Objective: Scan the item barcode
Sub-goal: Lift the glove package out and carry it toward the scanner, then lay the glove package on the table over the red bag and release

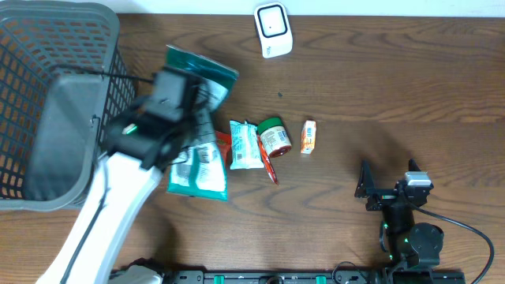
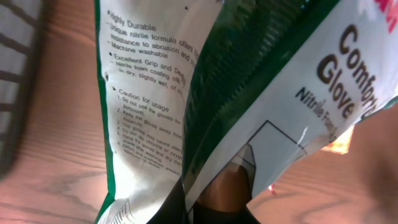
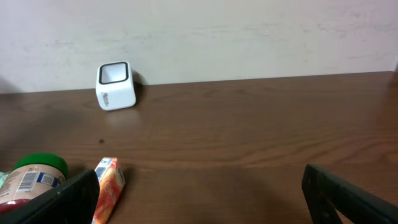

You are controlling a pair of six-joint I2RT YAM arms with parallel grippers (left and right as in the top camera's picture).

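The scanner stands at the far edge of the table, upright against the wall; the right wrist camera also shows it, its dark window facing up and outward.

Nearer than the scanner and over toward the basket, the left gripper is closed on a green-and-white glove packet. From above, the wrist covers the fingers and most of the packet. The left wrist camera is filled by the packet, and only dark finger tips show at the bottom edge. No barcode can be made out on it.

More green-and-white wrapping lies nearer still. The arm hides whether it is the same packet or a second one.

On the near side of the scanner, in a row, are a white-and-green pouch, a jar with a green lid and a small orange carton. The jar and carton are cut off at the edge of the right wrist view.

The right gripper sits well away from the scanner with its jaws spread wide and holding nothing.
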